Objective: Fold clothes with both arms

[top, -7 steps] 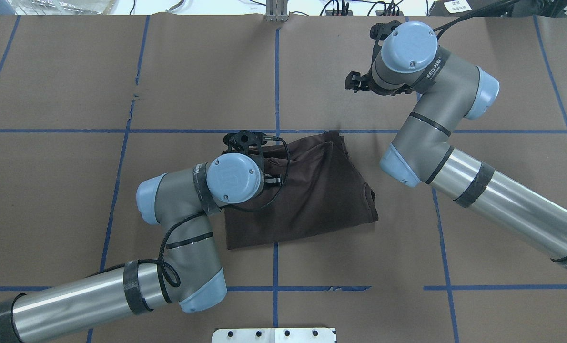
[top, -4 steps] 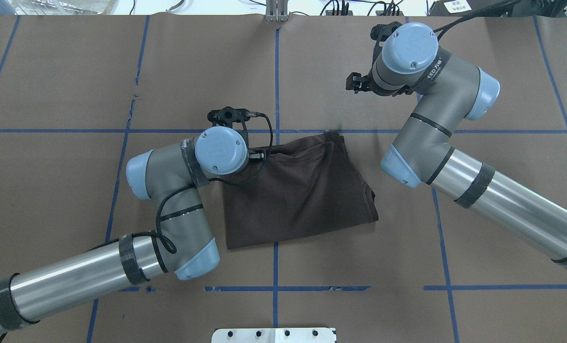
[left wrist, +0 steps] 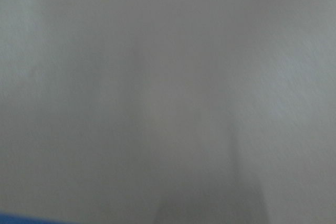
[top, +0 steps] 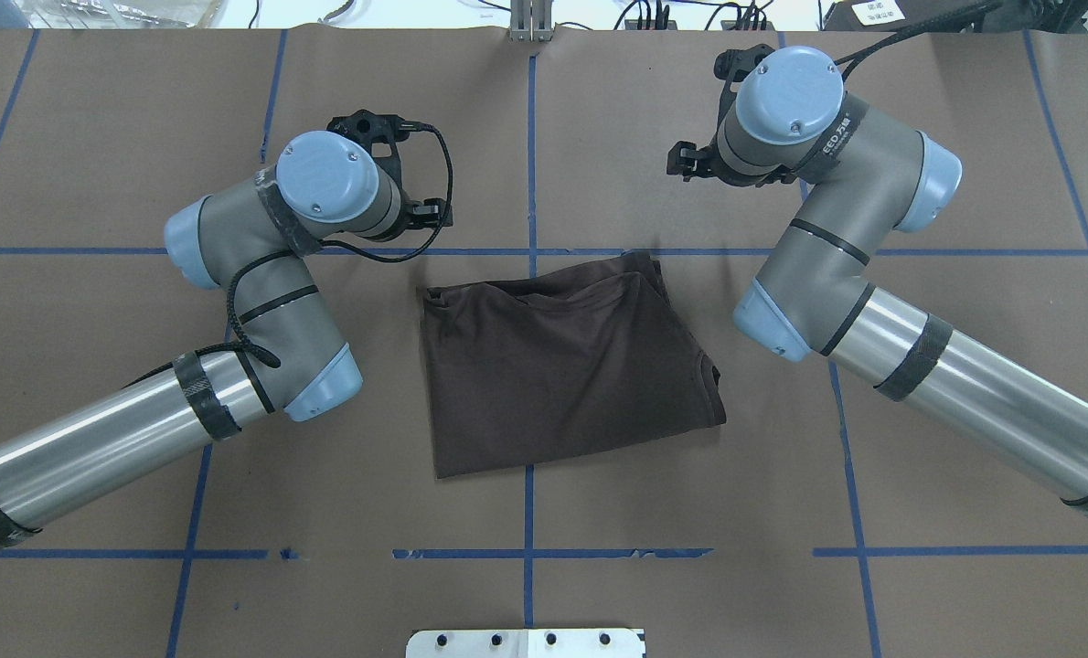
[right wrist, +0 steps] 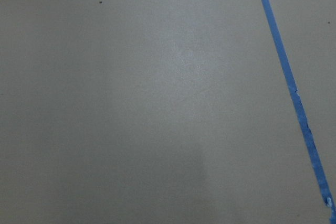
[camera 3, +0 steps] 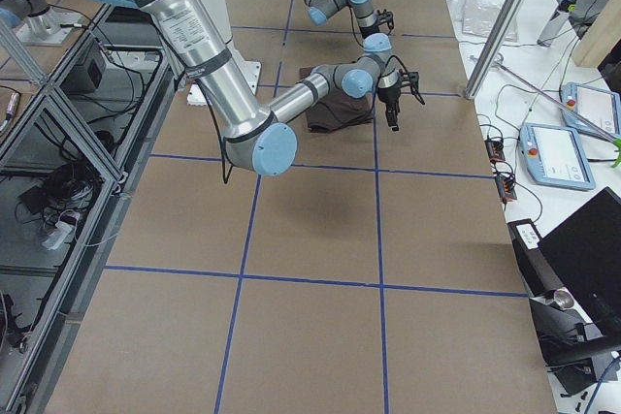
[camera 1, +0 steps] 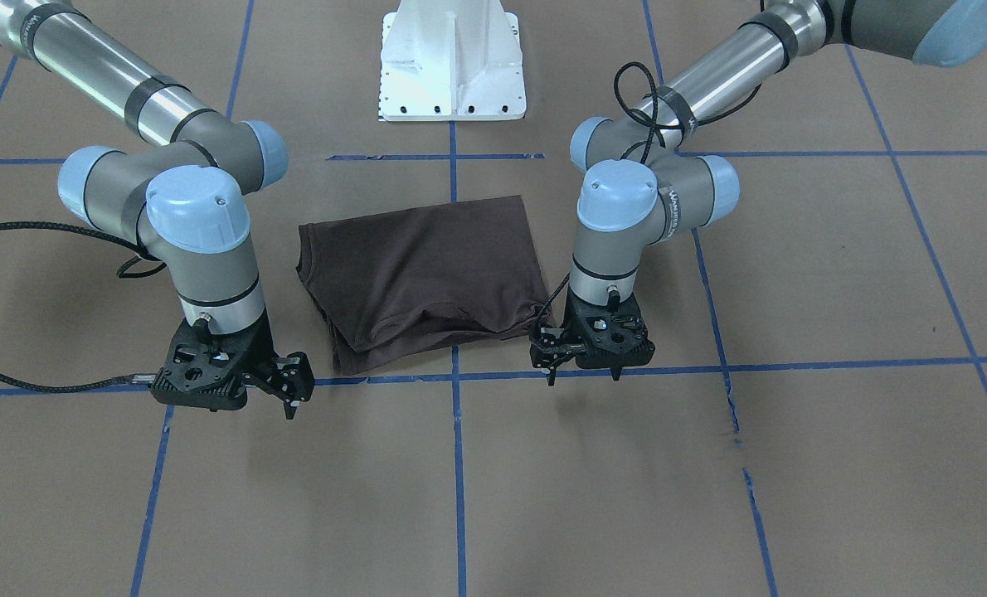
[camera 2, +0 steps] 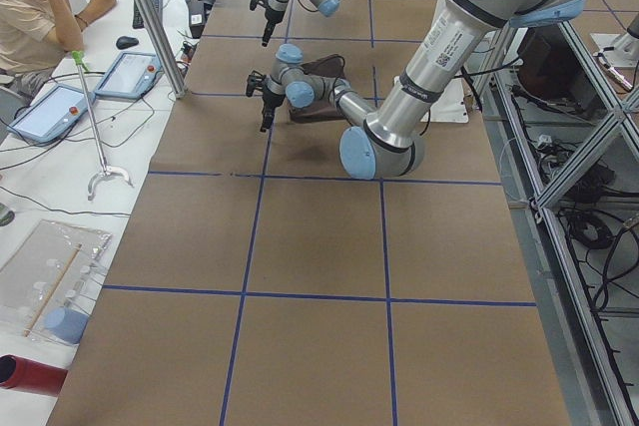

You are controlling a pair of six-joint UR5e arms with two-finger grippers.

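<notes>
T-shirt folded, long axis across frame, between both claws. Left claw released, close by its lower-right corner; right claw released, empty, farther off lower-left.

**Even overhead light, one wrist view lost to blur**

Bright, diffuse light falls from above. The brown paper table is evenly lit, and only soft-edged shadows lie beneath the right arm. The steel tube of the left arm carries a long white glare streak. Beyond the table's far edge the overhead view blows out to white. The left wrist view is pure blur, a grey wash. The right wrist view is sharper, its blue tape crisp-edged. In the side views a metal post leans toward the frame edge.
</notes>
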